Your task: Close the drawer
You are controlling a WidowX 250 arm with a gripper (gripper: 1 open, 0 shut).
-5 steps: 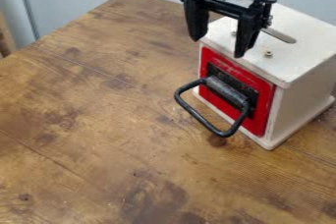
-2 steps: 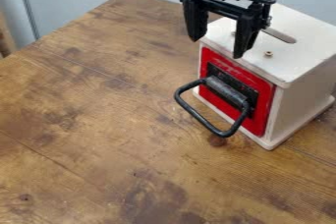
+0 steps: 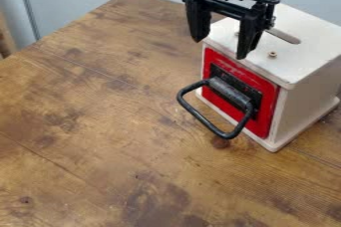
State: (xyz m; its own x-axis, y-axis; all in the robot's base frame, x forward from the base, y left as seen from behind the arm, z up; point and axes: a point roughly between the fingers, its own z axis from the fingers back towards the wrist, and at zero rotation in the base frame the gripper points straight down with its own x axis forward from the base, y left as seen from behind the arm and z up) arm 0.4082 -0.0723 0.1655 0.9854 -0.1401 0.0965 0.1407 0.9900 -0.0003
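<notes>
Red drawer in a cream-white box, right side of the table

The drawer point(image 3: 240, 94) has a red front, black plate and large black loop handle hanging low toward the wood, its front nearly flush with the box

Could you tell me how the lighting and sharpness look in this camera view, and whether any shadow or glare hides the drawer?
In the camera view, light is soft and even; the whole frame is slightly soft, low resolution. The drawer is free of glare, its handle casting only a faint shadow on the table. The hand reads dark, with little detail, above the box.
</notes>
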